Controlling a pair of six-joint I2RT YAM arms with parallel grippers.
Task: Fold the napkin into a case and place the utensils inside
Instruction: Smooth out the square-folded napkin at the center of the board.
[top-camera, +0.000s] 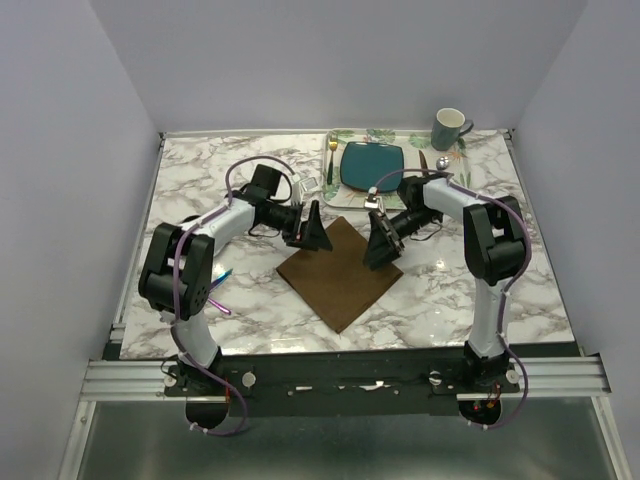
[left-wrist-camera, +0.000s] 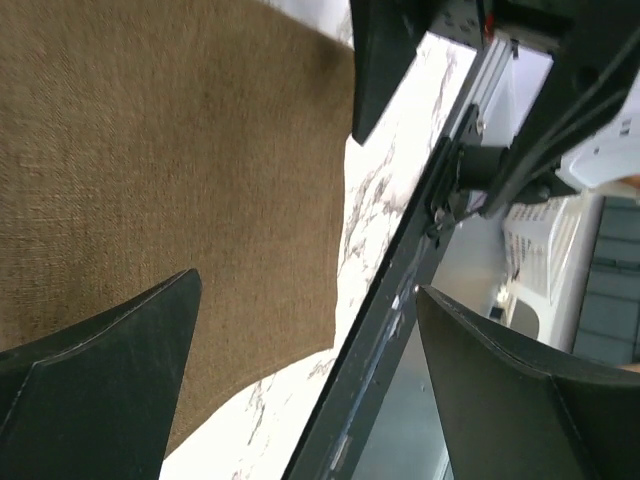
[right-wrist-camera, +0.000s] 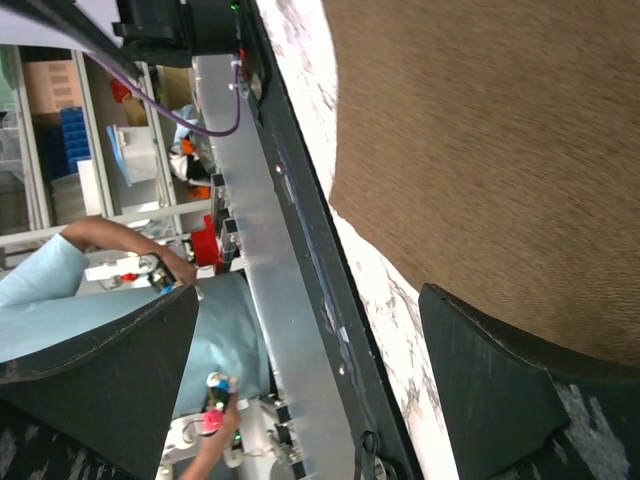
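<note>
The dark brown napkin (top-camera: 340, 275) lies flat as a diamond in the middle of the marble table. My left gripper (top-camera: 312, 234) hovers open over its far-left edge, and my right gripper (top-camera: 381, 245) hovers open over its far-right edge. In the left wrist view the napkin (left-wrist-camera: 150, 150) fills the left side, and the left gripper (left-wrist-camera: 310, 370) has nothing between its fingers. In the right wrist view the napkin (right-wrist-camera: 500, 130) shows at the upper right, and the right gripper (right-wrist-camera: 310, 380) is also empty. Slim purple-pink utensils (top-camera: 222, 305) lie at the left, partly hidden by the left arm.
At the back right a leaf-printed placemat (top-camera: 392, 136) carries a teal plate (top-camera: 372, 165), a gold fork (top-camera: 332, 163) and a dark knife (top-camera: 422, 165). A grey-green mug (top-camera: 450, 128) stands behind them. White walls enclose three sides of the table.
</note>
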